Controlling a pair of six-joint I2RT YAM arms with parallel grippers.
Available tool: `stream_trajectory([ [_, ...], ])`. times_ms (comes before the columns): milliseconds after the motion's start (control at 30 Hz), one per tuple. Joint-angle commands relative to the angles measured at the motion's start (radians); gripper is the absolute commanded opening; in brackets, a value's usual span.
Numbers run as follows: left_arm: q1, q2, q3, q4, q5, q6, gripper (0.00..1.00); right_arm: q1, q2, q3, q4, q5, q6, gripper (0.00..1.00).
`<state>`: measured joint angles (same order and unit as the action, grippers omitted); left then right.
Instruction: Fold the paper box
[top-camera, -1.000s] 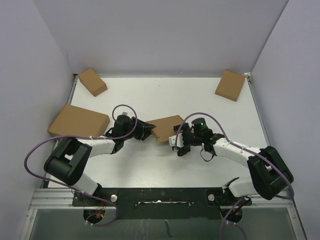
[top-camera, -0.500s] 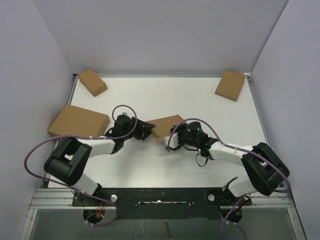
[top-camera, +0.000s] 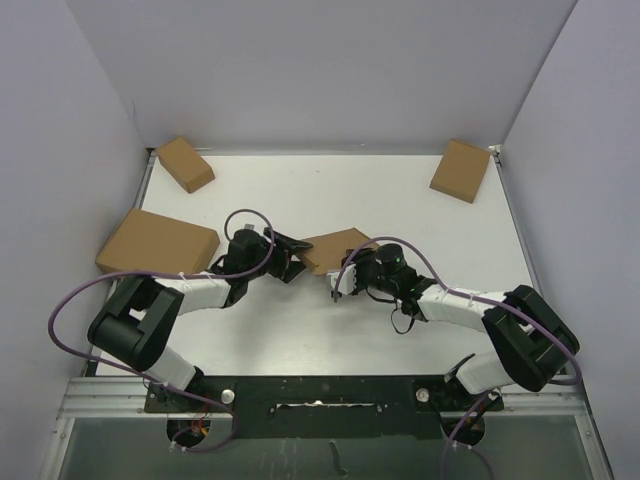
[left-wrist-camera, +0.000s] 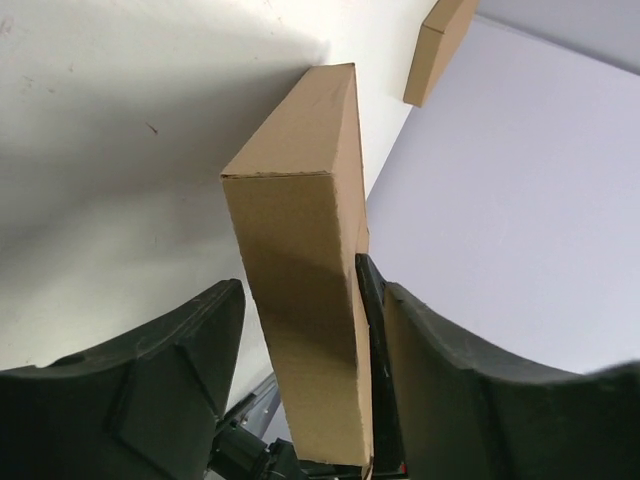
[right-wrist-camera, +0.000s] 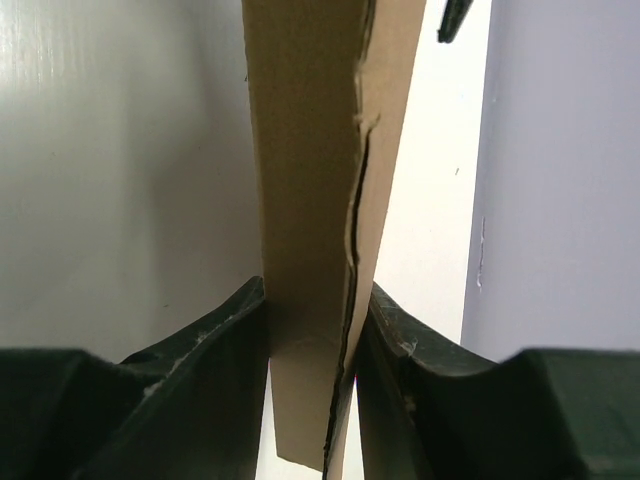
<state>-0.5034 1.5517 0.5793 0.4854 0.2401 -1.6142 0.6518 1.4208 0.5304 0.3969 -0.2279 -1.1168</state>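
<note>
The paper box (top-camera: 335, 247) is a closed, flat brown cardboard mailer in the middle of the table, between my two grippers. My left gripper (top-camera: 290, 258) is at its left end. In the left wrist view the paper box (left-wrist-camera: 300, 230) stands between the jaws of the left gripper (left-wrist-camera: 305, 300). A gap shows at the left finger (left-wrist-camera: 190, 340), so this gripper is open. My right gripper (top-camera: 345, 278) is at the box's near edge. In the right wrist view both fingers of the right gripper (right-wrist-camera: 315, 300) press on the box (right-wrist-camera: 310, 150), whose lid seam gapes slightly.
Three more closed brown boxes lie around: a small one (top-camera: 185, 163) at the back left, a large one (top-camera: 158, 242) at the left edge, and one (top-camera: 460, 170) at the back right. Walls enclose the table on three sides.
My right gripper has moved forward onto the box's near edge and closed on it. My left gripper has opened its jaws around the box's left end.
</note>
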Motion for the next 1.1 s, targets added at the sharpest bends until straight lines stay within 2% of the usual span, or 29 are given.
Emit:
stream_trajectory([
  [0,-0.003,-0.074,0.038,0.073,-0.003,0.017,0.62,0.003,-0.036,0.007,0.071,-0.001,0.045,0.22],
  [133,-0.001,-0.126,0.029,0.049,-0.023,0.046,0.75,-0.016,-0.051,0.032,0.032,-0.020,0.110,0.21],
  [333,0.000,-0.264,0.025,-0.081,-0.086,0.153,0.84,-0.078,-0.096,0.093,-0.059,-0.080,0.244,0.20],
  [467,0.000,-0.365,0.030,-0.182,-0.139,0.279,0.90,-0.141,-0.123,0.166,-0.170,-0.148,0.376,0.20],
  [600,0.000,-0.437,0.042,-0.276,-0.184,0.476,0.96,-0.210,-0.145,0.251,-0.295,-0.266,0.525,0.20],
  [833,0.000,-0.500,-0.021,-0.264,-0.176,0.703,0.98,-0.371,-0.149,0.344,-0.380,-0.533,0.867,0.20],
  [1067,0.000,-0.509,-0.097,-0.130,-0.099,0.788,0.97,-0.490,-0.092,0.342,-0.288,-0.759,1.170,0.20],
])
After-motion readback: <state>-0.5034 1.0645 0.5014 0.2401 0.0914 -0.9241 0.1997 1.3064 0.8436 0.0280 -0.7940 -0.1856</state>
